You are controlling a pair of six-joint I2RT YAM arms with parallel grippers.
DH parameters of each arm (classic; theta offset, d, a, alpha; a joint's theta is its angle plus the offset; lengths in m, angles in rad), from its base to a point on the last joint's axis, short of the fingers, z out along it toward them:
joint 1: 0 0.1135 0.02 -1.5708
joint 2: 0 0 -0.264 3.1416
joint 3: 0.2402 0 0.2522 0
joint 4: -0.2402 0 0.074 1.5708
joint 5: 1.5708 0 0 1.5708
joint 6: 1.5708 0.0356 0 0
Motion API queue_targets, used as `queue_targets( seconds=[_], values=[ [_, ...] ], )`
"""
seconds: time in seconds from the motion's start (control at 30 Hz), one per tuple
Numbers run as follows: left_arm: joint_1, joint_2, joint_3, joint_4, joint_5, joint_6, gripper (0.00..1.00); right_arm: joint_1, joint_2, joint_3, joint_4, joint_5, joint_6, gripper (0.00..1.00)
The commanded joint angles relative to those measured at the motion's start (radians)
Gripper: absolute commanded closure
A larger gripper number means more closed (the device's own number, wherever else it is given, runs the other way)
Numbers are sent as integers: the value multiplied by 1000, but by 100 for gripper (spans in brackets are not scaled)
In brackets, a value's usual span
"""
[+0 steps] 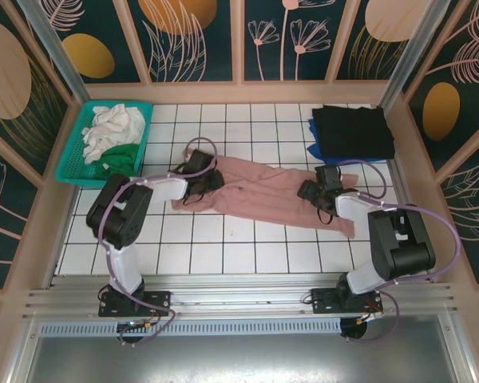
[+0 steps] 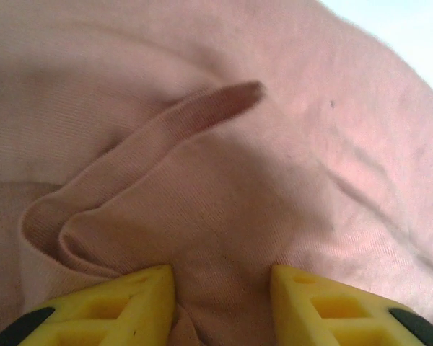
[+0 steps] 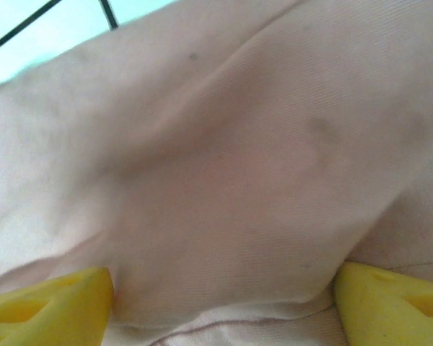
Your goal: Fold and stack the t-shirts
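dusty-pink t-shirt (image 1: pixel 263 195), laid mid-way across the white tiled table (image 1: pixel 223 247), between the two arms. soft, limp and light by the look of it, creasing at a touch. likely to sag and drag rather than keep a shape, so best taken by a pinched edge or fold at each end and lifted at both together. long axis left to right across the tiles, tilted a little toward the near edge at the right end. narrowed into a band; collar end not to be told.

at the left end, left gripper (image 1: pixel 201 179); in the wrist view, left gripper (image 2: pixel 222 303) with jaws part-way apart astride a ridge of pink cloth. pinched or merely straddled, cannot tell. at the right end, right gripper (image 1: pixel 315 191); from its wrist, right gripper (image 3: pixel 224 310) spread wide, pressed onto smooth cloth, nothing clamped.

further out, at the far right, folded black t-shirt (image 1: pixel 353 132) on a blue t-shirt (image 1: pixel 314 137). at the far left, white t-shirt (image 1: pixel 116 124) and green t-shirt (image 1: pixel 126 155) heaped in the teal basket (image 1: pixel 72 174).
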Motion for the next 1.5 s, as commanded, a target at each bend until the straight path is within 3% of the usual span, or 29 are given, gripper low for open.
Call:
queue_targets(
  seconds=[0.0, 0.17, 0.27, 0.4, 0.5, 0.6, 0.77, 1.03, 1.2, 1.3, 1.47],
  values=[
    [80, 197, 153, -108, -2, 67, 60, 76, -29, -46, -127, -10, 74, 19],
    [133, 468, 630, -218, 46, 152, 60, 305, -58, -60, -183, -39, 211, 18],
    [134, 631, 958, -290, 149, 200, 57, 460, -78, 21, -257, -55, 265, 18],
    [132, 740, 1232, -362, 252, 220, 50, 530, -193, 114, -317, 37, 234, 14],
    [132, 634, 1121, -316, 214, 234, 39, 495, -207, 118, -285, 134, 166, 14],
    [133, 480, 922, -222, 161, 234, 34, 467, -113, 133, -230, 125, 97, 17],
    [132, 401, 786, -187, 127, 216, 33, 510, 58, 155, -186, 123, 69, 25],
    [132, 550, 900, -210, 133, 178, 38, 613, 137, 86, -190, 139, 167, 28],
    [139, 661, 1140, -354, 122, 208, 41, 757, 197, 120, -154, 11, 333, 27],
    [144, 582, 1158, -381, 83, 252, 36, 853, 260, 234, -155, -12, 405, 25],
    [144, 388, 1074, -429, 18, 321, 30, 907, 288, 438, -225, 35, 340, 20]
  ],
)
